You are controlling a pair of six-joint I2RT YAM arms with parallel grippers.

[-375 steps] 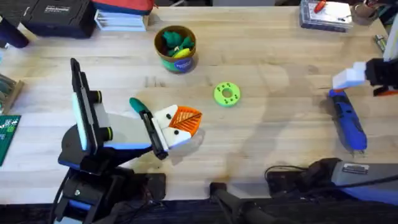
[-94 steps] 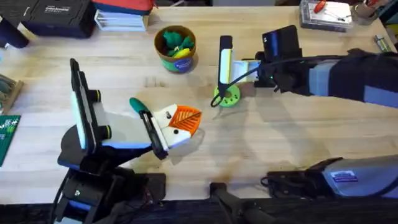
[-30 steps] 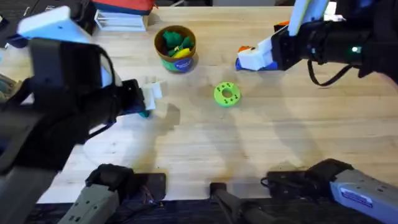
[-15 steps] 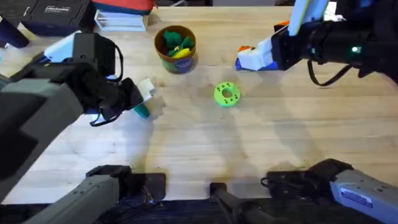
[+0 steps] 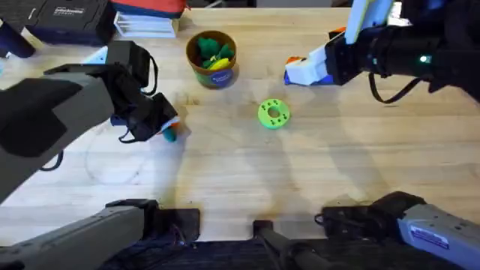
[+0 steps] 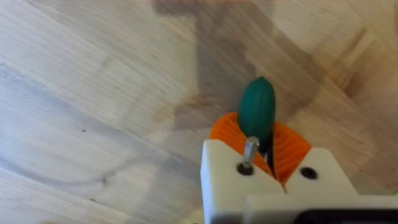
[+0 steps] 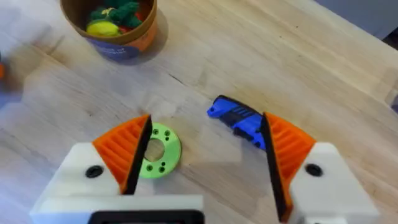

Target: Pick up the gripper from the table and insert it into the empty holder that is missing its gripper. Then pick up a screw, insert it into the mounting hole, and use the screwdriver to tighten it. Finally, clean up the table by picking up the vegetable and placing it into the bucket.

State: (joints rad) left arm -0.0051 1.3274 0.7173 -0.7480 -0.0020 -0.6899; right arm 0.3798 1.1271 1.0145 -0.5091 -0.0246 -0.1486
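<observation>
The vegetable [image 6: 257, 111], dark green and smooth, sticks out from between the orange pads [image 6: 227, 133] of my left gripper [image 6: 258, 135], which is shut on it. From overhead, the left gripper [image 5: 166, 124] is low over the table's left half, with the vegetable's [image 5: 172, 136] end showing beneath it. The bucket [image 5: 212, 58] stands at the back centre with toy food inside. My right gripper [image 7: 205, 124] hangs open above the blue screwdriver [image 7: 239, 121], which lies on the table. The right gripper [image 5: 306, 72] is at the back right. The loose gripper, holder and screw are out of view.
A bright green disc with holes [image 5: 273, 114] lies mid-table, right of the left gripper and in front of the bucket [image 7: 112, 23]. A black case [image 5: 66, 18] and stacked boxes [image 5: 147, 22] line the back left edge. A box of parts [image 5: 391, 16] sits at the back right.
My left gripper has come down and closed around the vegetable, which lay free beside it half a second ago. The right arm has stayed where it was.
</observation>
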